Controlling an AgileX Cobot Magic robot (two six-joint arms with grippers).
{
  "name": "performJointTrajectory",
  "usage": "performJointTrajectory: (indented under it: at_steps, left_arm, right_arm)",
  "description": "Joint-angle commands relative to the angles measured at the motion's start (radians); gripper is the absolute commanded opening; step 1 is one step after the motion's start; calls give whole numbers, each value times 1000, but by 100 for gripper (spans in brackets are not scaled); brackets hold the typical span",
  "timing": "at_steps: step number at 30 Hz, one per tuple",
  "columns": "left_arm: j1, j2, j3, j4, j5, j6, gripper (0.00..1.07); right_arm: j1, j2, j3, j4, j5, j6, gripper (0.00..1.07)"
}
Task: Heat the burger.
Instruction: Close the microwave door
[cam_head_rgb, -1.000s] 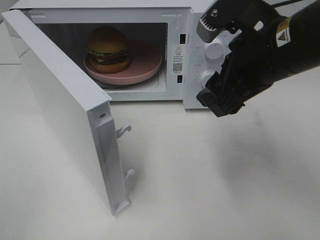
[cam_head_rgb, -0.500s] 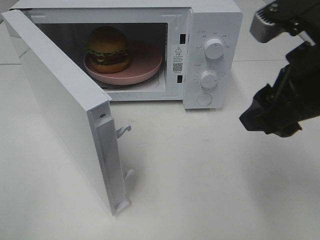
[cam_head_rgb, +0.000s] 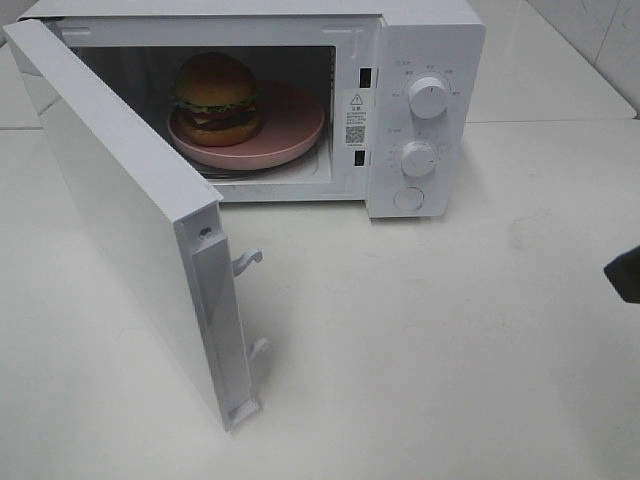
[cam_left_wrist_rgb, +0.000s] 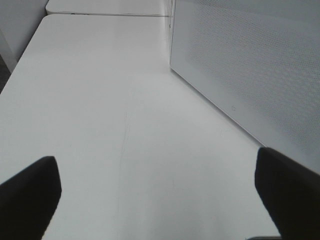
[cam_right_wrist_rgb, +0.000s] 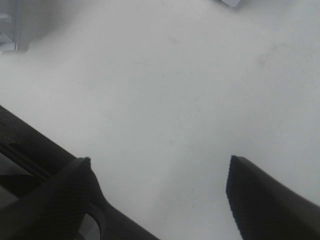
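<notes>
The burger (cam_head_rgb: 216, 98), with a domed brown bun, lettuce and patty, sits on a round pink plate (cam_head_rgb: 290, 130) inside the white microwave (cam_head_rgb: 425, 60). The microwave door (cam_head_rgb: 130, 220) stands wide open toward the front left. My right gripper (cam_right_wrist_rgb: 160, 185) is open and empty over the bare table, far right of the microwave; only a dark tip of it (cam_head_rgb: 625, 275) shows at the right edge of the exterior view. My left gripper (cam_left_wrist_rgb: 157, 187) is open and empty, low over the table beside the door's outer face (cam_left_wrist_rgb: 250, 70).
The microwave's control panel has two round dials (cam_head_rgb: 428, 97) (cam_head_rgb: 417, 158) and a button (cam_head_rgb: 407, 198). The door's latch hooks (cam_head_rgb: 247, 262) stick out from its free edge. The white table (cam_head_rgb: 430, 350) spreads in front and to the right.
My right arm has pulled back from in front of the microwave's dials to the right edge of the exterior view. The burger, plate and door have not moved.
</notes>
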Motion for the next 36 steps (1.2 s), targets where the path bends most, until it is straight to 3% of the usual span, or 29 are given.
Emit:
performJointTrajectory:
  at_steps: [1,7,18,29,36]
  left_arm:
    - [4,-15,0,0,-13,2,98]
    - [4,-15,0,0,-13,2,98]
    - [4,-15,0,0,-13,2,98]
    - [4,-15,0,0,-13,2,98]
    - [4,-15,0,0,-13,2,98]
  right_arm:
    - [-4,-67,7,-9,55,8,74]
    - [-7,-160,18,-11,56,8,74]
    - [-243,-452,176,-11,40,18,74]
    - [-365,-675,298,-16,-12,28,76]
    - [-388,-742,310,-20,4,43,76]
